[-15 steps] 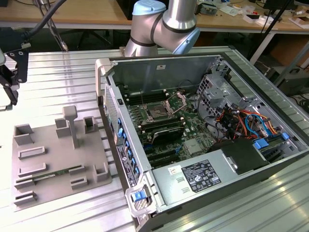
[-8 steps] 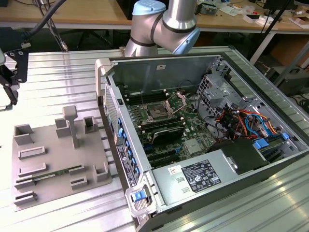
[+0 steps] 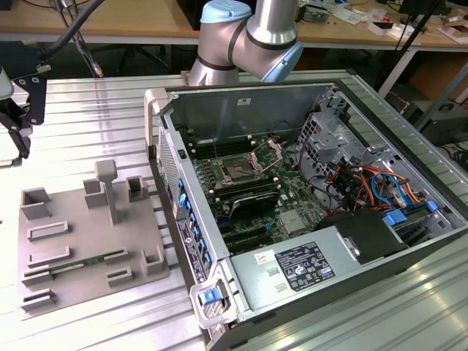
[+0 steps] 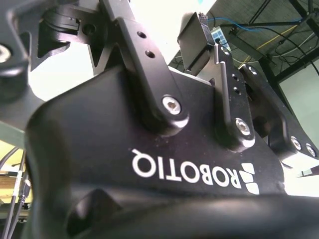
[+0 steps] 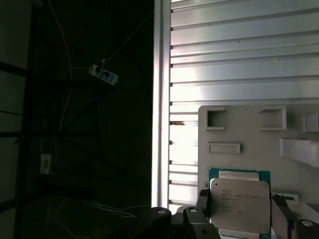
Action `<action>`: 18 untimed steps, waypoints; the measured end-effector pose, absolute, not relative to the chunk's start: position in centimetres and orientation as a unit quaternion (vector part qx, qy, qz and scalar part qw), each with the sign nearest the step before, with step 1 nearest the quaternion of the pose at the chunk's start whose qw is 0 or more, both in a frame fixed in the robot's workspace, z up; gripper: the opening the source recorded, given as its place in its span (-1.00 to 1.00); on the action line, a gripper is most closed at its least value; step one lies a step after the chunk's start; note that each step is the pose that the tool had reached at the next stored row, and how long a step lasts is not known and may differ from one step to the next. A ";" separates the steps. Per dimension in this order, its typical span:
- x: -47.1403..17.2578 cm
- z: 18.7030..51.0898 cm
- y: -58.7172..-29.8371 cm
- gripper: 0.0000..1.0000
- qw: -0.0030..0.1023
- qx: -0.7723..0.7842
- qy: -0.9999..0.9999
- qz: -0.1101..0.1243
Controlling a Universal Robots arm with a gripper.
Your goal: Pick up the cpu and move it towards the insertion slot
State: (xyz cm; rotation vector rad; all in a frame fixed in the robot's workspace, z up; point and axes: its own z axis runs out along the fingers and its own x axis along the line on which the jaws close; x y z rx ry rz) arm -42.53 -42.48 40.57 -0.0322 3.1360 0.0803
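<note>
Cpu: seen in the first wrist view as a silver-topped chip (image 5: 239,205) with a green border, held flat in the gripper (image 5: 240,213), with the grey plate (image 5: 249,129) behind it.
Gripper: closed on two opposite edges of the cpu, with a finger (image 5: 203,198) set against each side; nothing else is held.
Height: the cpu is raised well off the plate.
Slot: seen in the exterior view (image 3: 238,170) on the green board inside the open case (image 3: 241,102), well apart from the plate, toward that view's right; its metal frame appears raised.
Carry: the chip is best kept level and the edge grip steady, and the case wall should be cleared from above.
Risk: the chip could be tilted or let slip by a fast swing, since only thin edges are gripped.
</note>
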 end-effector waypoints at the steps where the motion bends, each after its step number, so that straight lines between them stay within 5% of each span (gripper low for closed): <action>1: -42.4 40.6 -42.5 0.08 0.002 -0.010 1.000 0.026; 18: -39.4 40.6 -42.5 0.08 0.002 -0.010 1.000 0.026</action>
